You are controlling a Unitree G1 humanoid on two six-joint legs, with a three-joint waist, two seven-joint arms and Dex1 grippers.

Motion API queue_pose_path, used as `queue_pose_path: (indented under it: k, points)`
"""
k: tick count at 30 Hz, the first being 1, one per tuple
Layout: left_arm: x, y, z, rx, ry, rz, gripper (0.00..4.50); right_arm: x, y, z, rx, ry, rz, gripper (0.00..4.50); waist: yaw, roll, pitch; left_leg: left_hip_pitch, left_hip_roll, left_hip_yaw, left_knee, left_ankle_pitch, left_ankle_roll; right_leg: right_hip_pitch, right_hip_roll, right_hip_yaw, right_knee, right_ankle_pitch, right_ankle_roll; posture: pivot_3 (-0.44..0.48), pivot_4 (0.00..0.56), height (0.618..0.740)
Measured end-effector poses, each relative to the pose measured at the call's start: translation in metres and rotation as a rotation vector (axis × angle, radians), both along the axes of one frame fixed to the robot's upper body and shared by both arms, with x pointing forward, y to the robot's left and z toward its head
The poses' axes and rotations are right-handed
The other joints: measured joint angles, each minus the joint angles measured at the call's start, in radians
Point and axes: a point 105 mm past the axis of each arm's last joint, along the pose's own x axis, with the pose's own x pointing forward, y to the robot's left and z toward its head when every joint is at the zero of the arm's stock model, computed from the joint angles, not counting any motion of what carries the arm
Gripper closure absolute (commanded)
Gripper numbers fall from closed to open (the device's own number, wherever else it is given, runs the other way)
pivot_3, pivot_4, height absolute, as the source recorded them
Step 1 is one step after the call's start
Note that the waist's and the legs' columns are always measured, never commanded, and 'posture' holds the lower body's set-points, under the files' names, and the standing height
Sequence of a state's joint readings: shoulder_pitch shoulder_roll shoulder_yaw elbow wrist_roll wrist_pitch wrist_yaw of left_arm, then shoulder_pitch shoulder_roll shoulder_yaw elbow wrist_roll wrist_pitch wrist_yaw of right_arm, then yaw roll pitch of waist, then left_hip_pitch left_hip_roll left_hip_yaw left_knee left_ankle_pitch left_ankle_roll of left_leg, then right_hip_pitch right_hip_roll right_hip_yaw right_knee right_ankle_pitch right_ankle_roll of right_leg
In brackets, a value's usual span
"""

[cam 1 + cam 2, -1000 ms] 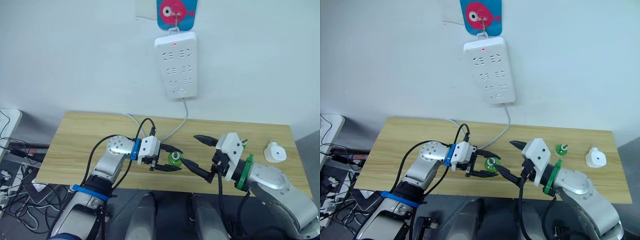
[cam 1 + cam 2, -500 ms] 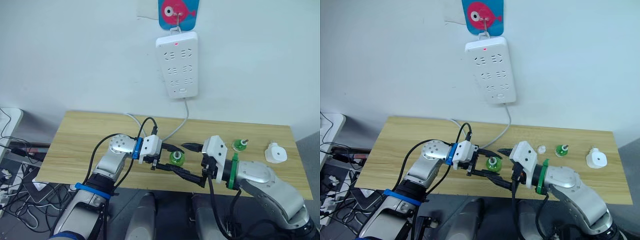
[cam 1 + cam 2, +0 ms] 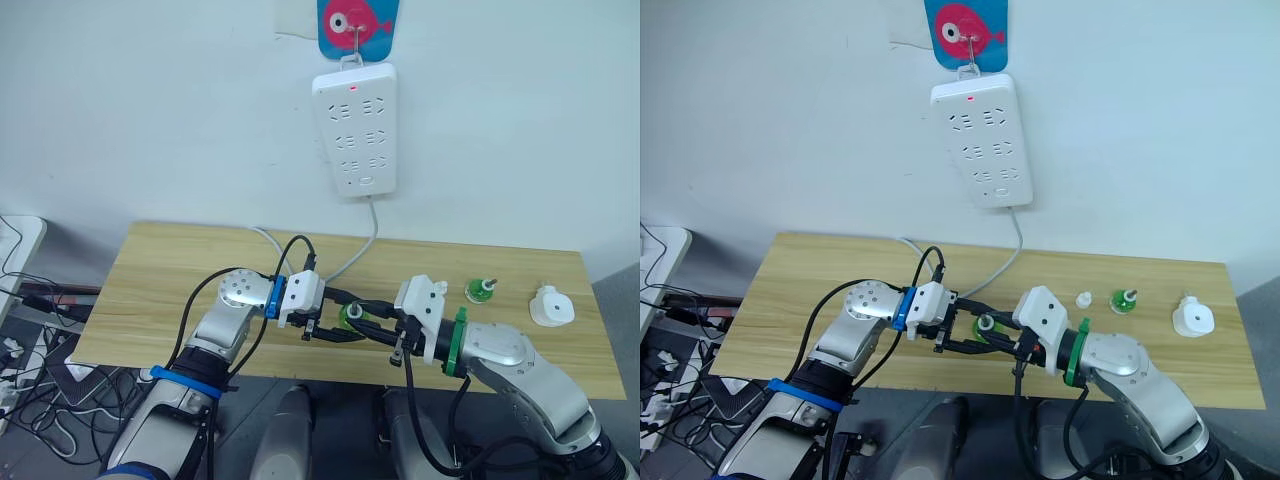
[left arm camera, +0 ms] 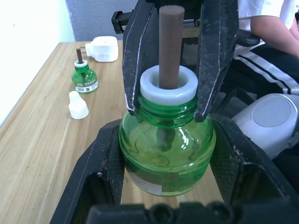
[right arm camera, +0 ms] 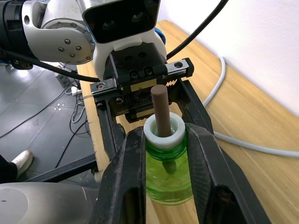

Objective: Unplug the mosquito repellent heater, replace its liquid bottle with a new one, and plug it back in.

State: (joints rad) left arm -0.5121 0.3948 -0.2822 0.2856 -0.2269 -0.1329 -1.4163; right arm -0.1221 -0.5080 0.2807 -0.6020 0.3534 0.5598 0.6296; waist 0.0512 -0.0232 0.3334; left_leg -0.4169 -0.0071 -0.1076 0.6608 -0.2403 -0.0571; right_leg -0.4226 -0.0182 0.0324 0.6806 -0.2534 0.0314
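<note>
- Wooden tabletop fills the lower half of the eye views, in front of a white wall with a power strip hanging at upper centre; nothing is plugged into the strip.
- At lower centre the left tool is closed on the body of a green bottle, one finger against each side.
- From the right, the right tool has its two fingers closed around the same bottle's neck, just below the white collar and the brown wick.
- Far right on the tabletop lies the mosquito repellent heater, with no bottle fitted as far as can be seen. Just left of it stand a second green bottle and a small white cap.
- Judged from this, unplugging is done and a bottle is out of the heater. Fitting the new bottle and plugging back in remain.
- A second ago the right tool hung wide open, apart from the bottle; half a second ago it was closer. Now it has closed on the neck, while the left tool's grip has not changed.
</note>
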Motion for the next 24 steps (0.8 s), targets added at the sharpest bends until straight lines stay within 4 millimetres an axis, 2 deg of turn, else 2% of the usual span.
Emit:
queue_pose_path:
  k: [1, 6, 9, 15, 19, 24]
  points:
    - [0.001, 0.000, 0.002, -0.011, 0.008, 0.007, 1.49, 0.000, -0.001, 0.002, 0.027, 0.014, -0.014, 3.69, 0.000, 0.000, 0.000, 0.000, 0.000, 0.000, 0.000, 0.000, 0.000, 0.000, 0.000, 0.000, 0.000, 0.000, 0.000, 0.221, 0.293, 0.740]
    - [0.000, -0.004, 0.022, -0.128, 0.019, 0.030, 0.00, 0.006, -0.009, 0.027, 0.172, 0.036, -0.122, 3.69, -0.001, 0.000, 0.000, 0.000, 0.001, 0.000, 0.000, 0.000, 0.000, 0.000, 0.000, 0.001, 0.000, 0.000, 0.000, 0.211, 0.297, 0.740]
    - [-0.001, -0.004, 0.027, -0.186, 0.025, 0.078, 0.00, 0.005, -0.019, 0.038, 0.228, 0.060, -0.197, 3.69, 0.000, 0.000, 0.000, 0.000, 0.000, -0.001, 0.000, 0.000, 0.000, 0.000, -0.001, 0.002, 0.000, 0.000, 0.000, 0.202, 0.297, 0.740]
    - [0.010, -0.010, 0.049, -0.366, -0.042, 0.264, 0.00, 0.013, -0.052, 0.050, 0.628, 0.314, -0.502, 3.69, -0.001, 0.000, 0.000, 0.000, 0.001, -0.001, 0.000, 0.000, 0.000, 0.000, -0.004, 0.005, 0.000, 0.000, 0.000, 0.180, 0.300, 0.740]
    - [0.012, -0.019, 0.060, -0.457, -0.156, 0.345, 0.00, 0.010, -0.051, 0.058, 0.863, 0.513, -0.541, 3.69, -0.004, 0.000, 0.000, 0.000, 0.001, 0.000, -0.001, 0.000, 0.000, 0.000, -0.004, 0.005, 0.000, 0.000, 0.000, 0.181, 0.297, 0.740]
    - [0.010, -0.023, 0.066, -0.502, -0.277, 0.401, 0.00, 0.011, -0.052, 0.066, 1.001, 0.668, -0.553, 3.69, -0.014, 0.000, 0.000, 0.000, 0.001, 0.000, -0.001, 0.000, 0.000, 0.000, -0.001, 0.005, 0.000, 0.000, 0.000, 0.184, 0.293, 0.740]
